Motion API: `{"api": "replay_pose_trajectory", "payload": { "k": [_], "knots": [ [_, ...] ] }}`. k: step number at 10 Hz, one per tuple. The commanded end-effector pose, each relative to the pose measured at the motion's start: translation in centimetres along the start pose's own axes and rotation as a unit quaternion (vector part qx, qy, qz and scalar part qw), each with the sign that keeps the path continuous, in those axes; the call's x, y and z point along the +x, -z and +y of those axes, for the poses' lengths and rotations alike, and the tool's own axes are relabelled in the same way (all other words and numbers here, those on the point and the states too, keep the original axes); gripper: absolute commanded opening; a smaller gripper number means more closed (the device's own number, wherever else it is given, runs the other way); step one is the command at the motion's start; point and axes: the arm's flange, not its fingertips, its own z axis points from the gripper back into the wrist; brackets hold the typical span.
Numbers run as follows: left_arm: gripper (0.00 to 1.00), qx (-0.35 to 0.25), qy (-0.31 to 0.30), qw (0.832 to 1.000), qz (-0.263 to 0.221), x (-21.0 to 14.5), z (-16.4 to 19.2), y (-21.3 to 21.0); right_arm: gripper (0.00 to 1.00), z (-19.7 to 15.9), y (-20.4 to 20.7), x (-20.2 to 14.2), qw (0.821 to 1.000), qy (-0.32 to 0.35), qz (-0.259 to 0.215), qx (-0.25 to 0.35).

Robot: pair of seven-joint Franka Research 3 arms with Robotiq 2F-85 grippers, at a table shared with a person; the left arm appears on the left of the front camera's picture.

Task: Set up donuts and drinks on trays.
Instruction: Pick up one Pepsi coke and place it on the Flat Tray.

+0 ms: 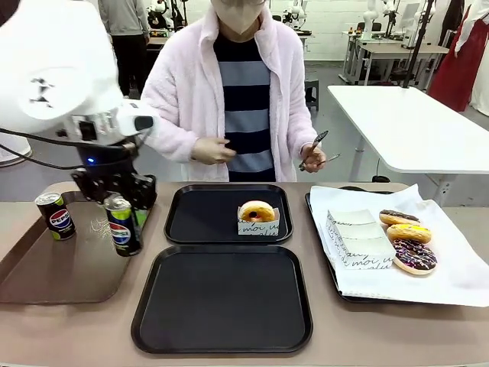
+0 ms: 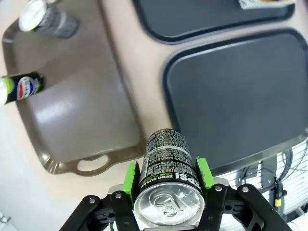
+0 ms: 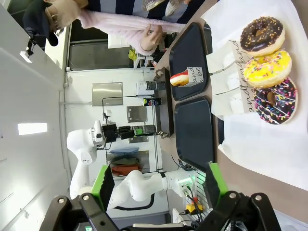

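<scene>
The left gripper (image 2: 167, 177) has its jaws clenched on one black Pepsi can (image 2: 166, 161), silver top up, raised by the edge of the brown tray (image 1: 69, 267). The right gripper (image 3: 159, 185) has its jaws spread, holding nothing. Of two black trays, the near tray (image 1: 221, 298) lies before the far tray (image 1: 199, 214), which carries one golden donut (image 1: 257, 211) in a white lettered sleeve. Two more cans (image 2: 50, 19) (image 2: 21, 88) stand on the brown tray. Three sprinkled donuts, two chocolate (image 1: 399, 218) (image 1: 413, 255) and one yellow (image 1: 408, 232), lie on the paper-lined tray (image 1: 336, 289). A person holds tongs (image 1: 317, 153).

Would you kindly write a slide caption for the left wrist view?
Left tool grips a Pepsi can, with a brown tray and a black tray beyond.
</scene>
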Motion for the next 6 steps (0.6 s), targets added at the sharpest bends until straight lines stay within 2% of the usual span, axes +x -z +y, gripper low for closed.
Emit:
{"api": "replay_pose_trajectory", "payload": {
  "k": [1, 4, 6],
  "knots": [
    [0.58, -0.005, 0.034, 0.999, -0.009, 1.4, -2.7, 0.6, 1.0, -0.1, 0.0, 0.2, 1.0, -0.006, -0.004, 0.012],
    [0.58, -0.019, 0.056, 0.998, -0.008, 4.7, -6.2, 2.4, 1.0, -0.1, 0.0, 0.2, 1.0, -0.006, -0.004, 0.012],
    [0.58, -0.022, 0.062, 0.997, -0.034, 8.6, -7.8, 2.9, 1.0, -0.1, 0.0, 0.2, 1.0, -0.006, -0.004, 0.012]
  ]
}}
